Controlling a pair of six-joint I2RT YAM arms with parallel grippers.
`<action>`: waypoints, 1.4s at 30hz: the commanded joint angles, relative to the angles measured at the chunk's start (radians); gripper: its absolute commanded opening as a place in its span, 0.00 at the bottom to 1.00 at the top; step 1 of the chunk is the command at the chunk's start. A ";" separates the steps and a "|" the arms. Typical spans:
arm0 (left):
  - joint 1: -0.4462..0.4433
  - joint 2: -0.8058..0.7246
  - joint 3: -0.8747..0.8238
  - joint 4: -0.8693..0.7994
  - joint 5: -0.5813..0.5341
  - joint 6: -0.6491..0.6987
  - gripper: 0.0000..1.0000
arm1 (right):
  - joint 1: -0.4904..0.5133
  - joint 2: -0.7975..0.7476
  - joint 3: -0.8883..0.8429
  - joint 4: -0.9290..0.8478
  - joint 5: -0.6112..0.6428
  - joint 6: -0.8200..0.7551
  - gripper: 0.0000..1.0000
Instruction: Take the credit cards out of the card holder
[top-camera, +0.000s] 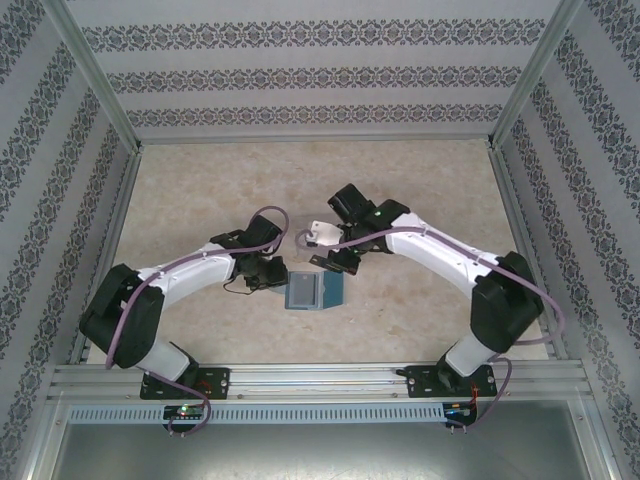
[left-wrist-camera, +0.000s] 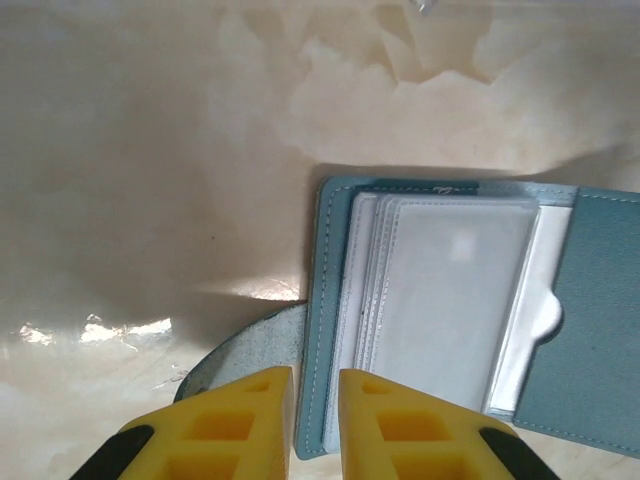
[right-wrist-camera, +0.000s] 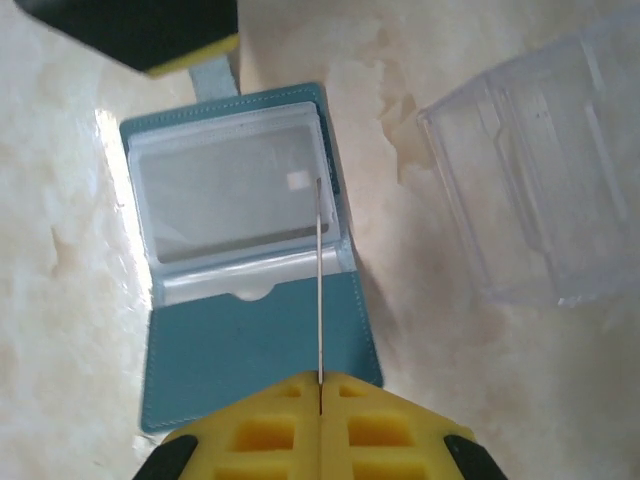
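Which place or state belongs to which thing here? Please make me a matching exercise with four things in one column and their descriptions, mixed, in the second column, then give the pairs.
Things:
1. card holder
2. credit card
3. clear plastic box
4. left hand

Descriptions:
A. pinched edge-on in the shut right hand
B. transparent, standing apart from the holder
C. lying open, teal panel and clear sleeves showing
D. fingertips at the holder's side tab

Pairs: 1-C, 2-A, 3-B, 4-D.

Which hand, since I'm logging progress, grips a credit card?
The right hand, shut on a credit card seen edge-on above the card holder; the left hand hovers part open by the holder's edge.
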 joint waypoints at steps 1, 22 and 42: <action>0.030 -0.041 -0.018 -0.012 -0.015 -0.014 0.19 | -0.021 0.082 0.124 -0.127 0.016 -0.224 0.00; 0.121 -0.220 -0.082 -0.091 -0.056 -0.026 0.20 | -0.069 0.496 0.690 -0.381 0.032 -0.395 0.00; 0.163 -0.179 -0.096 -0.045 -0.012 -0.009 0.20 | -0.101 0.659 0.823 -0.524 -0.021 -0.315 0.00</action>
